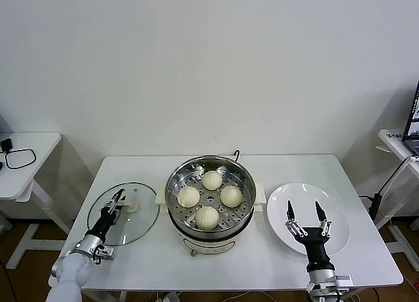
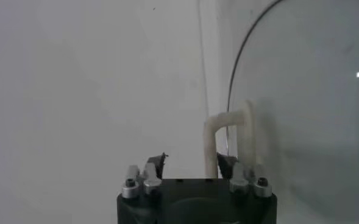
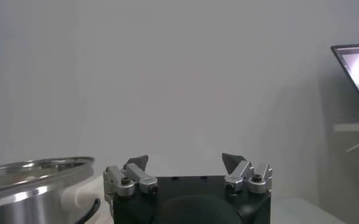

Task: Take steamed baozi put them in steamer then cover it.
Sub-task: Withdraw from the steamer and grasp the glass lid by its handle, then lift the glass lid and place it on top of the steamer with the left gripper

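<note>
Several cream-white steamed baozi (image 1: 207, 217) lie on the perforated tray inside the steamer (image 1: 171, 184), which stands uncovered at the table's middle. Its steel wall (image 3: 33, 182) also shows in the right wrist view. The clear glass lid (image 1: 137, 225) lies flat on the table to the steamer's left. My left gripper (image 1: 120, 196) is down at the lid's white handle (image 1: 133, 202). In the left wrist view the handle (image 2: 211, 137) stands between the open fingers of the left gripper (image 2: 192, 159), close to one of them. My right gripper (image 1: 304, 210) hovers open and empty over the white plate (image 1: 337, 233).
A small white side table (image 1: 26, 174) with a black cable stands at the far left. Another side table with a laptop (image 1: 412, 128) is at the far right. The white work table (image 1: 262, 263) has bare surface in front of the steamer.
</note>
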Robot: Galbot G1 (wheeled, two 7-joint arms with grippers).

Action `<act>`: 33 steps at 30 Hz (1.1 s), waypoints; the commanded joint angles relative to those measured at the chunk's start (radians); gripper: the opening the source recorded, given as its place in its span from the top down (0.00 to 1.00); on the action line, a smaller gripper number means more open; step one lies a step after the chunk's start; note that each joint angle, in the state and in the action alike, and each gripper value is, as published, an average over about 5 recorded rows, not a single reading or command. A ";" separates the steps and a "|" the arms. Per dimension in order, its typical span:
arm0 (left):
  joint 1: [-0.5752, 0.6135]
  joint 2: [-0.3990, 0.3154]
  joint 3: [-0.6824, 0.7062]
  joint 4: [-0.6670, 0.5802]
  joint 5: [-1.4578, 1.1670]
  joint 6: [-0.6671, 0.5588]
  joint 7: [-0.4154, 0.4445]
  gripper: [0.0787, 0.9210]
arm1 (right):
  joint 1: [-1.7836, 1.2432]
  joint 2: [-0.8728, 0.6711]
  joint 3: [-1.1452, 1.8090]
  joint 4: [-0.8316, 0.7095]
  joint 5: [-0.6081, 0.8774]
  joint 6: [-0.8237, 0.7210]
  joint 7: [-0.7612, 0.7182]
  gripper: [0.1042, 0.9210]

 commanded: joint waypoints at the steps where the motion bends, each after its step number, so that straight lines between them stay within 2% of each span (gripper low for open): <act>1: 0.005 -0.004 0.002 -0.018 0.004 -0.002 -0.010 0.61 | 0.003 0.000 0.000 -0.011 0.000 0.002 0.000 0.12; 8: 0.030 -0.014 -0.010 -0.105 0.002 0.004 -0.012 0.83 | 0.013 0.000 0.000 -0.024 0.001 0.004 0.001 0.12; 10: 0.046 -0.016 -0.026 -0.155 0.000 0.009 -0.009 0.86 | 0.017 0.001 -0.001 -0.026 0.001 0.003 0.001 0.12; 15: 0.105 -0.004 -0.077 -0.307 -0.053 0.052 0.021 0.87 | 0.021 0.000 -0.003 -0.029 0.001 0.003 0.002 0.12; 18: 0.151 0.018 -0.108 -0.421 -0.132 0.113 0.084 0.87 | 0.023 -0.002 -0.003 -0.028 0.004 0.003 0.001 0.12; 24: 0.247 0.089 -0.106 -0.664 -0.324 0.304 0.280 0.87 | 0.026 -0.007 -0.001 -0.030 0.009 0.005 0.000 0.12; 29: 0.295 0.131 -0.008 -0.861 -0.374 0.453 0.432 0.87 | 0.027 -0.009 0.001 -0.033 0.012 0.008 -0.002 0.12; 33: 0.294 0.144 0.119 -0.971 -0.362 0.557 0.509 0.87 | 0.028 -0.010 0.006 -0.034 0.016 0.012 -0.005 0.12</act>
